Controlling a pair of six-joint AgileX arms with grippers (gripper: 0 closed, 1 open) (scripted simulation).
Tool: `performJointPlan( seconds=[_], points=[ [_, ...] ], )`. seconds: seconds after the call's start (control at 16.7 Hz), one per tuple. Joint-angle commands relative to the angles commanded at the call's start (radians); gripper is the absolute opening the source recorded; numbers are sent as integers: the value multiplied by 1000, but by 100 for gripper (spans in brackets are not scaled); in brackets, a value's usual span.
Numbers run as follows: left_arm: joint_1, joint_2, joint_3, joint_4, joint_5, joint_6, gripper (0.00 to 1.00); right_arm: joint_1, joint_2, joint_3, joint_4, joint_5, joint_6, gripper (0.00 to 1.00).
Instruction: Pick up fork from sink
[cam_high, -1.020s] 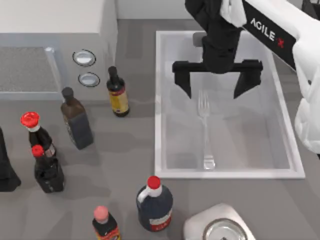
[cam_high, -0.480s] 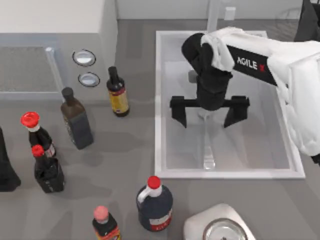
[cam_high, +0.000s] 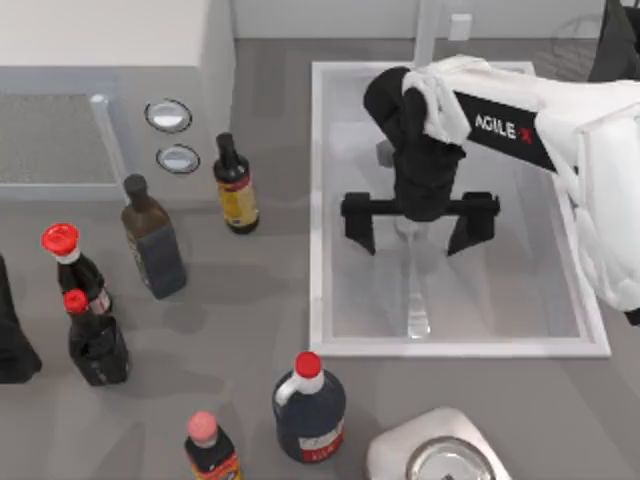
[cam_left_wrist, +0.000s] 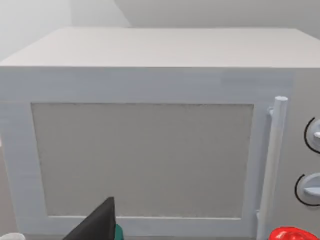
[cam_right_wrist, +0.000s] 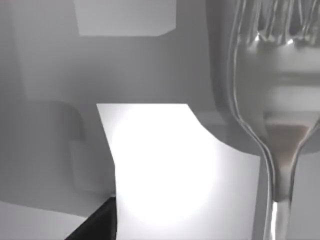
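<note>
Grey surface is carrying the sink (cam_high: 318, 200); right gripper (cam_high: 420, 232) fingers (cam_high: 360, 228) are hanging released, straddling the fork (cam_high: 417, 290).

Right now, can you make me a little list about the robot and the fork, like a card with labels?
Place: a sink sunk in a grey table
Fork: the fork lies flat on the sink bottom, its handle end toward the near rim
Working arm: the right gripper is down in the sink, over the fork's tine end
Fingers: spread wide, one on each side of the fork, not closed on it
Close-up: the right wrist view shows the fork's tines and neck
Other arm: the left arm is parked at the table's left edge
Job: fork not picked up yet
</note>
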Motion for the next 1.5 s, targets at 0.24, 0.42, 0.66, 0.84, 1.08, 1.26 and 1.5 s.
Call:
performJointPlan(
  seconds=[0.24,0.42,0.66,0.84,1.08,1.26,1.5],
  points=[
    [0,0,0,0,0,0,100,0,0,0,0,0,0,55],
    [0,0,0,0,0,0,100,0,0,0,0,0,0,32],
    [0,0,0,0,0,0,100,0,0,0,0,0,0,2],
    [0,0,0,0,0,0,100,0,0,0,0,0,0,0],
    [0,0,0,0,0,0,100,0,0,0,0,0,0,0],
    [0,0,0,0,0,0,100,-4,-45,7,-15,18,-12,0],
    [0,0,0,0,0,0,100,-3,-27,121,-125,18,-11,0]
  ],
)
